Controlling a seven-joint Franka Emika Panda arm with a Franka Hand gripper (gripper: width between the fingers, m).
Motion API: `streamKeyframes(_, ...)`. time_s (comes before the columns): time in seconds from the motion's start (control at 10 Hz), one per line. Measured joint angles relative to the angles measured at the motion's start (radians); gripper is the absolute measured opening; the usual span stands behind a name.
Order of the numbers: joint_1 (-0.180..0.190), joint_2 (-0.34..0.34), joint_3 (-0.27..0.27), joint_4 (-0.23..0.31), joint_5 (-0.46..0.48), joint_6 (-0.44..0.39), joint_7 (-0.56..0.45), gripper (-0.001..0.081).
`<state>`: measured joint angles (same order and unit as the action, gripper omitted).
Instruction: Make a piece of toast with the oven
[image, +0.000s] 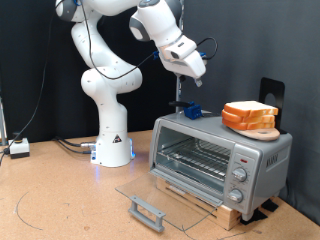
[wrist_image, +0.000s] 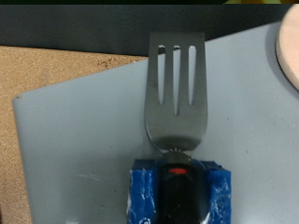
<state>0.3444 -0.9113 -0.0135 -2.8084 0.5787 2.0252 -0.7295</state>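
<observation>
Silver oven (image: 215, 158) on a wooden board (image: 205, 205) atop the brown counter (image: 60, 205), glass door (image: 150, 198) dropped flat open, wire rack (image: 195, 155) bare. Stack of bread slices (image: 250, 117) on the oven's roof, toward the exterior view's right. Slotted metal spatula (wrist_image: 176, 89) with blue-taped handle lying flat at the roof's left end. Claw (image: 186, 68) above the spatula, apart from it; spread open. Single piece of toast not distinguishable.

A dark backdrop (image: 260, 40) rises behind a brown fibreboard tabletop (image: 60, 195).
</observation>
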Motion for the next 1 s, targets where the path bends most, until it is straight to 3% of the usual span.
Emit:
streamKeyframes(0.5,-0.006,0.078,0.008,-0.005,-0.035,-0.005,-0.031,0.0804)
streamKeyframes(1.0,0.005,0.159,0.061,-0.008,-0.036,0.067,-0.055,0.0804)
